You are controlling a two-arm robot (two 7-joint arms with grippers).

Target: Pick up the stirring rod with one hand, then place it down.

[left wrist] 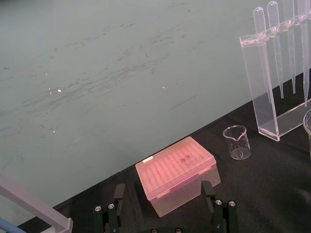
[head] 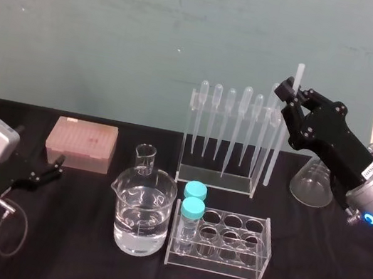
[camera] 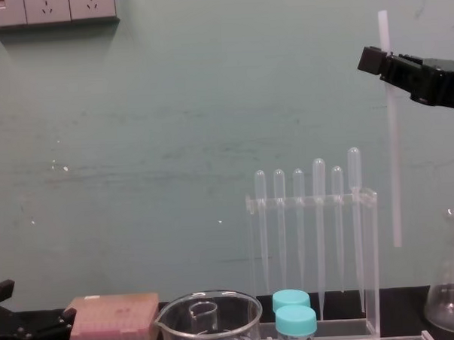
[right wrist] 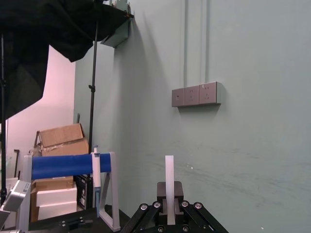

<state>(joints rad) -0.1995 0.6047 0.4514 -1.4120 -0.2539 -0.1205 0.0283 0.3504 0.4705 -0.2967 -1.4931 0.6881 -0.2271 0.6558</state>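
Grips the stirring rod [camera: 393, 170] upright in the clamped right end effector [camera: 384, 64], beside the pipette rack [camera: 311, 201]; needs slow lowering clear of it. Rests the left end effector [head: 53, 168] low, fingers apart.

Translucent-white stirring rod [camera: 393, 170], black hand [head: 293, 93]

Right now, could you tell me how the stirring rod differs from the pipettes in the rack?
The stirring rod is plain and uniformly thick; the pipettes have bulb tops and taper downward. The rod hangs upright in the air, clamped by the right gripper; the pipettes hang in the clear rack. Both are slender, pale and vertical. The left gripper rests open near the pink box.
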